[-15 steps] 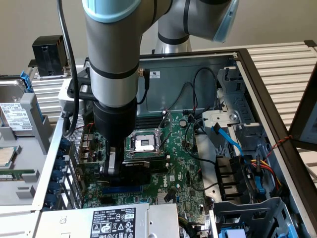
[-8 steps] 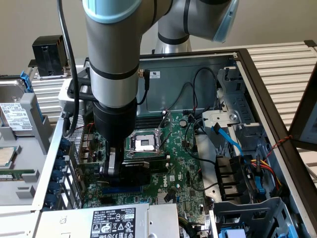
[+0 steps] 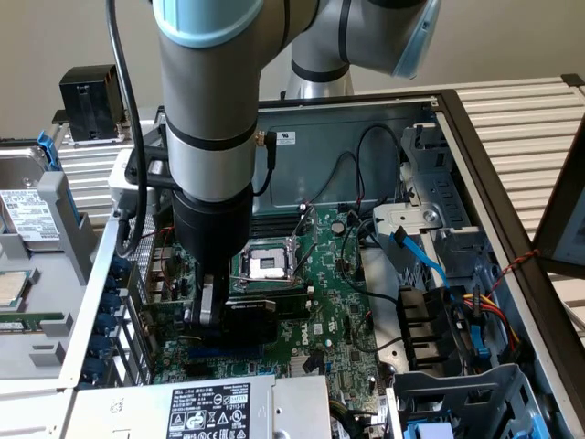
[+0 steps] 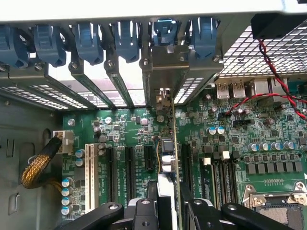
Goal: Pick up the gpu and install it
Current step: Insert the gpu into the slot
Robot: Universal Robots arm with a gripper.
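"Exterior view first: where was the gpu?"

"I had the gpu (image 3: 260, 309), a small green circuit board under a black shroud, standing on edge low over the large green motherboard (image 3: 343, 302), just beside the silver CPU socket (image 3: 265, 265). The gripper (image 3: 212, 309) held it, fingers drawn partway in and pinching the card across its two faces. On the wrist view it ran edge-on from between the fingers to its silver metal end bracket (image 4: 165, 64), which sat at the rear wall among the blue plastic latches (image 4: 86, 40). I couldn't tell whether its bottom edge was home in a slot."

"How did you expect it to handle?"

"Light and stiff, I judged, but fragile. Bare components and a fan don't take knocks, so the flat board and shroud sides were the sensible places to grip, as I had it."

"Anything crowding it?"

"Plenty. Black expansion slots (image 4: 128, 165) and a white one (image 4: 88, 167) lay close on one side, and the memory slots (image 4: 220, 170) on the other. Twisted red-and-black wires (image 4: 268, 93) hung near the perforated rear panel, and a yellow braided cable (image 4: 38, 165) lay further off. The grey power supply (image 3: 210, 407) sat close below the arm in the exterior view. A skewed push, I thought, risked the bracket catching the latch frame."
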